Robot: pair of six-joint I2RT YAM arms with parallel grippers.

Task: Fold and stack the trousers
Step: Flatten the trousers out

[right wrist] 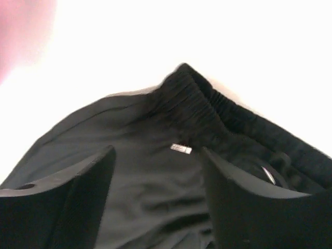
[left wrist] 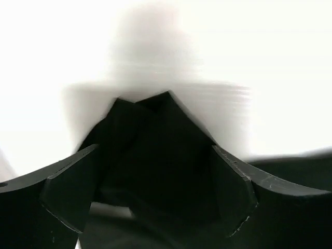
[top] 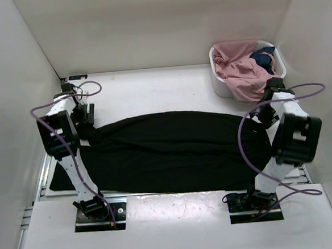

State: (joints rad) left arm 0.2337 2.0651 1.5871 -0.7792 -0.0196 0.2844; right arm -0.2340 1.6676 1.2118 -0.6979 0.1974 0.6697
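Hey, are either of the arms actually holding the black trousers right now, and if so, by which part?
No, neither arm is holding them right now. The left tool straddles bunched leg-end fabric of the trousers; the right tool sits open over the elastic waistband. Neither hold looks closed.
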